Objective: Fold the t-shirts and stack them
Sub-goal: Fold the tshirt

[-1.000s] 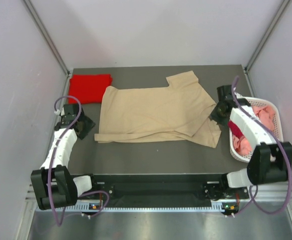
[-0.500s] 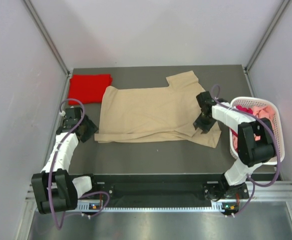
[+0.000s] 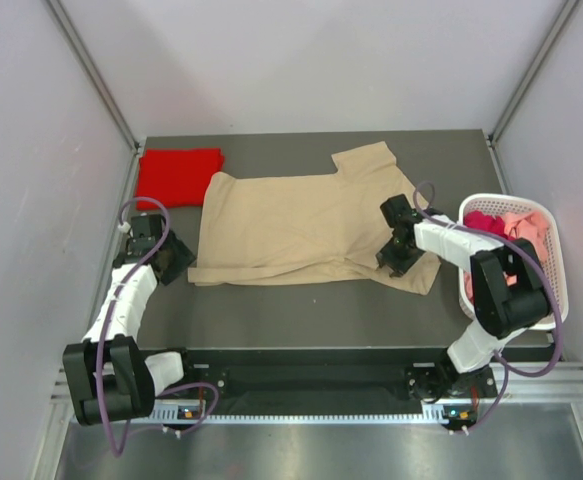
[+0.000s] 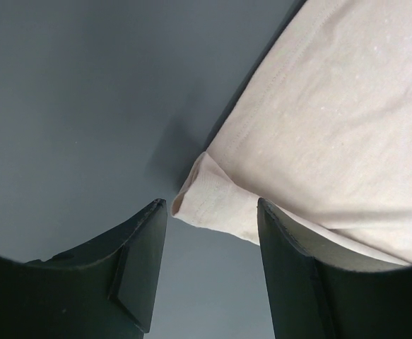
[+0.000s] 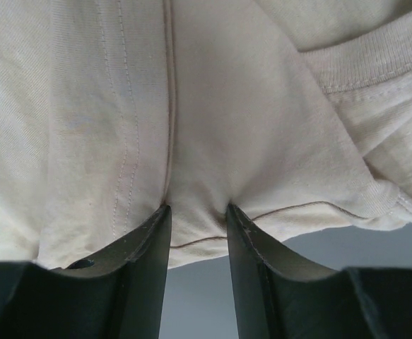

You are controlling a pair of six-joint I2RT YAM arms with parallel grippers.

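A tan t-shirt (image 3: 301, 220) lies spread flat on the dark table, its bottom edge folded up. My left gripper (image 3: 176, 258) is open at the shirt's near left corner; in the left wrist view that corner (image 4: 209, 201) lies just ahead of the open left gripper (image 4: 211, 205). My right gripper (image 3: 391, 258) is on the shirt's near right part. In the right wrist view the right gripper (image 5: 197, 208) presses into the tan cloth (image 5: 213, 106), jaws apart with a bunched hem between them. A folded bright red t-shirt (image 3: 178, 175) lies at the back left.
A white slotted basket (image 3: 512, 199) stands at the right edge, holding pink cloth (image 3: 519, 226) and red cloth (image 3: 481, 220). Grey walls close in the table on three sides. Bare table (image 3: 301, 310) lies between the shirt and the arm bases.
My right gripper has swung from beside the basket leftward onto the tan shirt's near right part. My left gripper has edged closer to the shirt's near left corner.
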